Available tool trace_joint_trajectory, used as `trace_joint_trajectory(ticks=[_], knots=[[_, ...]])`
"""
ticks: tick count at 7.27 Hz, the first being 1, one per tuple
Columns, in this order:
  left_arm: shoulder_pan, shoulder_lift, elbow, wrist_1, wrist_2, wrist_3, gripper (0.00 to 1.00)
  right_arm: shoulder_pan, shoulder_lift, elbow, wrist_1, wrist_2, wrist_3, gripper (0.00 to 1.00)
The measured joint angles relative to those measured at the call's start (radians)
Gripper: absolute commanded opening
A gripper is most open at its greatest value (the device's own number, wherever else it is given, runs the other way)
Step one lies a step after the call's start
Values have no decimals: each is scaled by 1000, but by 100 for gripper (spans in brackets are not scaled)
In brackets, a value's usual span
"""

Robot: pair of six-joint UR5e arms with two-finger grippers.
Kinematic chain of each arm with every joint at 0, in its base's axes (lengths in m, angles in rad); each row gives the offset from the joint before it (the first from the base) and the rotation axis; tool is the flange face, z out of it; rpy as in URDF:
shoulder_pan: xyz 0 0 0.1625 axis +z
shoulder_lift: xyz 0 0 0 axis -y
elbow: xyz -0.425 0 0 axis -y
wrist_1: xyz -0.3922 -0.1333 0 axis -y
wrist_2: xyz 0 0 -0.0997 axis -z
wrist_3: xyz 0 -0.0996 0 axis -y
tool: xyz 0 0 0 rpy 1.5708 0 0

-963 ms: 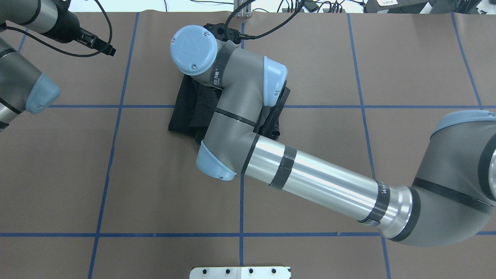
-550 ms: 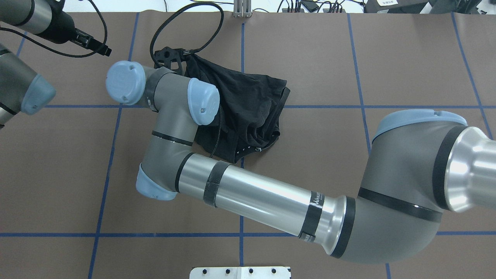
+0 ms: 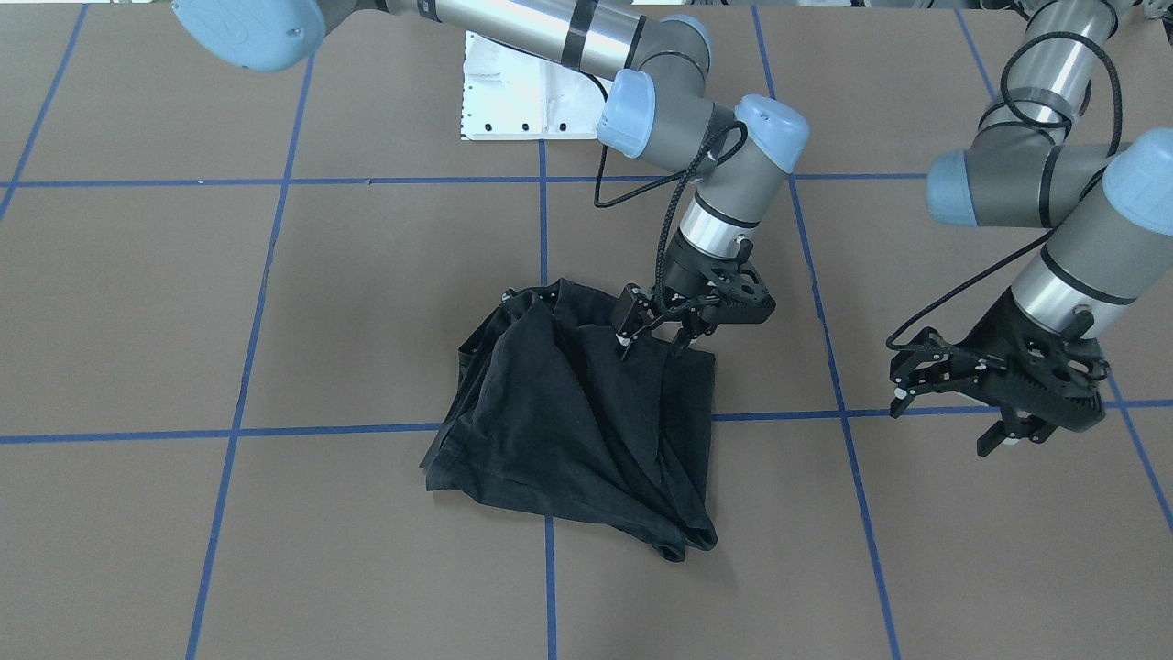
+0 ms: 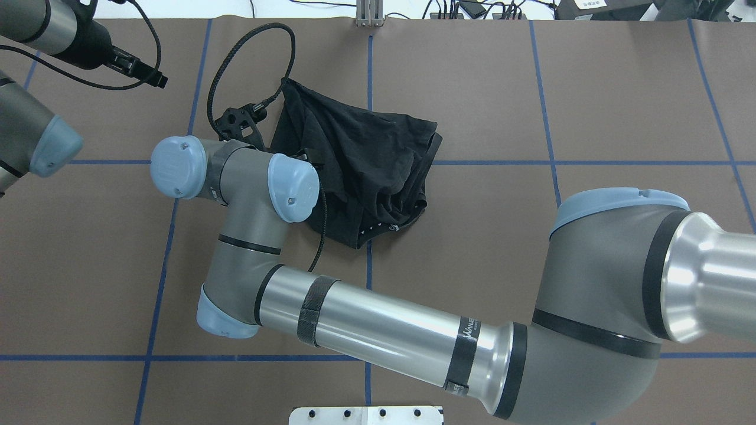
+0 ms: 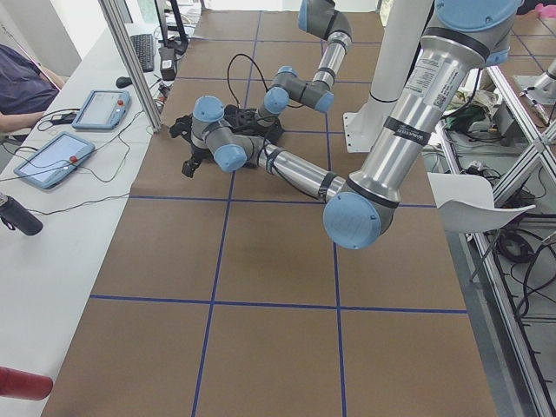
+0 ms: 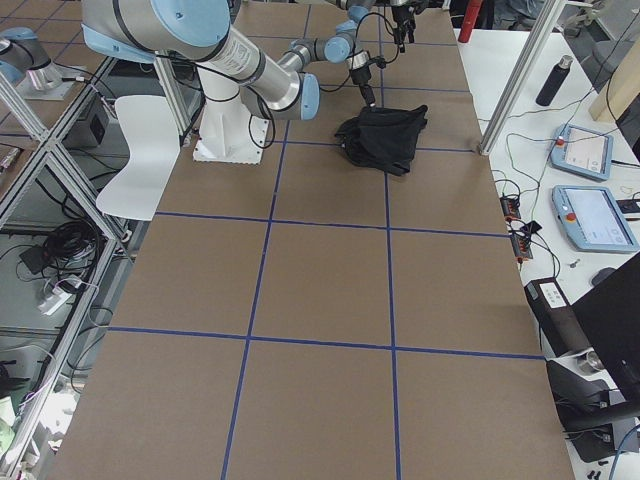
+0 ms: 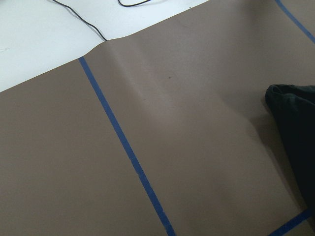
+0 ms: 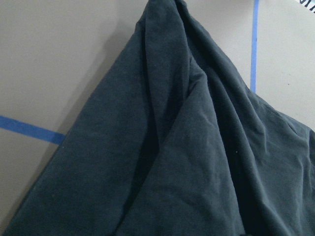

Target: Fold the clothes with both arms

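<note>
The black T-shirt [image 3: 568, 431] lies crumpled and partly folded on the brown table, plain black side up, with no print showing. It also shows in the overhead view [image 4: 366, 147] and fills the right wrist view [image 8: 172, 147]. My right gripper [image 3: 652, 345] hangs just above the shirt's robot-side edge. Its fingers are spread and hold no cloth. In the overhead view the right gripper [image 4: 239, 121] sits at the shirt's left side. My left gripper [image 3: 944, 420] is open and empty over bare table, well off to the shirt's side. The left wrist view catches only an edge of the shirt [image 7: 295, 128].
My right forearm [image 4: 384, 330] lies across the table in front of the shirt. The white base plate [image 3: 513, 92] is at the robot's side. Blue tape lines [image 4: 369, 59] grid the table. Cables run along the far edge [image 4: 472, 9].
My right arm has swung left in the overhead view, uncovering the shirt. The gripper has since come down closer to the shirt. The left arm has barely moved.
</note>
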Motion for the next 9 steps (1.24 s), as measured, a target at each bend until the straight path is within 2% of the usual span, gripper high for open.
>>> trace_joint_trajectory(ticks=[3, 6, 9], knots=[[-5, 1, 0, 1, 0, 1, 100, -12, 61, -97, 3, -2, -22, 82], [-5, 2, 0, 2, 0, 1, 100, -23, 71, -140, 6, -20, -18, 77], [-7, 5, 1, 2, 0, 1, 100, -25, 74, -188, 88, -43, -3, 75]])
